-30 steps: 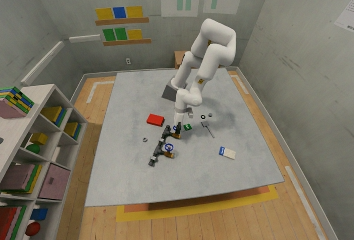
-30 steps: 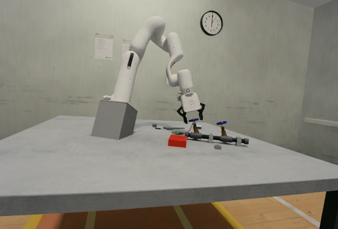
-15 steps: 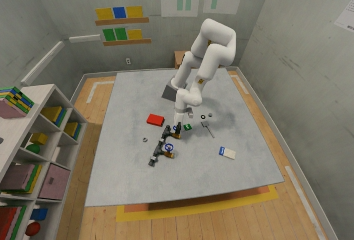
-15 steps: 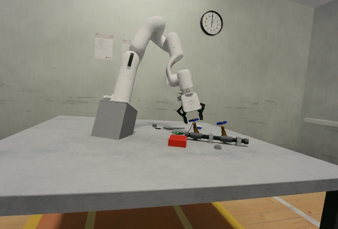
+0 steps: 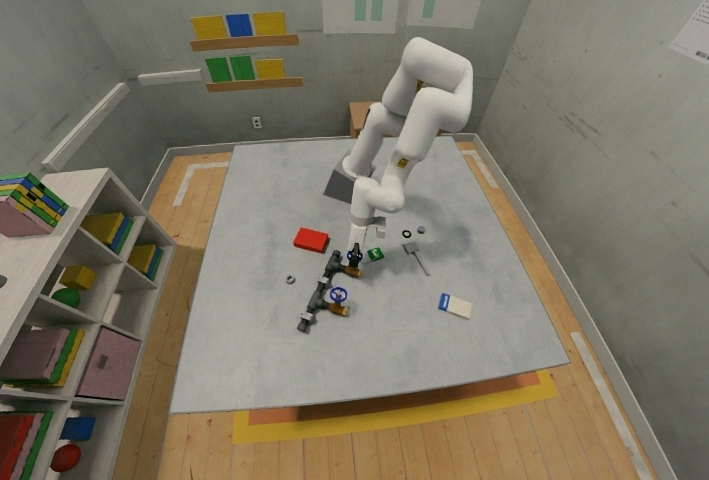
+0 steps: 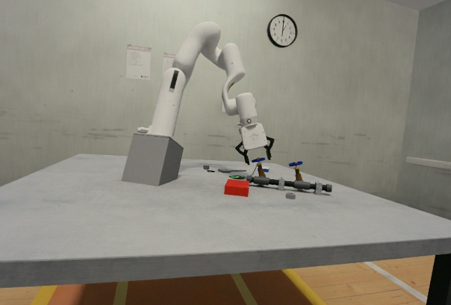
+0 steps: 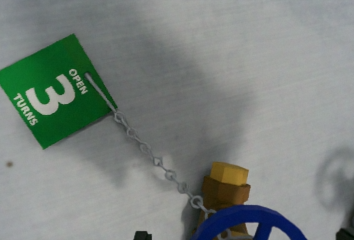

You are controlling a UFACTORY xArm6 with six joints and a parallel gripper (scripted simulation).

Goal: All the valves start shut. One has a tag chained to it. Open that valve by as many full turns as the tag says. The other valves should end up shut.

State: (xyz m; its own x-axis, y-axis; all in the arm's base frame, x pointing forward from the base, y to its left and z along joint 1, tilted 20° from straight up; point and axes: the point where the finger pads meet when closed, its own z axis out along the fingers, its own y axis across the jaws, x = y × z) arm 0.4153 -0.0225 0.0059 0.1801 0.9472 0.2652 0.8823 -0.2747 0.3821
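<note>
A dark pipe (image 5: 318, 293) lies on the grey table with two brass valves that carry blue handwheels. The far valve has a chain (image 7: 155, 160) to a green tag (image 7: 54, 97) that reads "OPEN 3 TURNS"; the tag also shows in the top view (image 5: 374, 254). The near valve (image 5: 338, 294) has no tag. My gripper (image 6: 257, 158) is open, its black fingers standing either side of the far valve's handwheel (image 6: 258, 159) without closing on it. The wrist view shows that handwheel's rim (image 7: 247, 225) at the bottom edge.
A red block (image 5: 310, 239) lies left of the pipe. A small grey nut (image 5: 292, 281) is near it. A black ring (image 5: 406, 233), a grey knob (image 5: 421, 229), a flat grey tool (image 5: 417, 256) and a blue-white card (image 5: 455, 305) lie to the right. The arm's base (image 5: 340, 183) stands behind.
</note>
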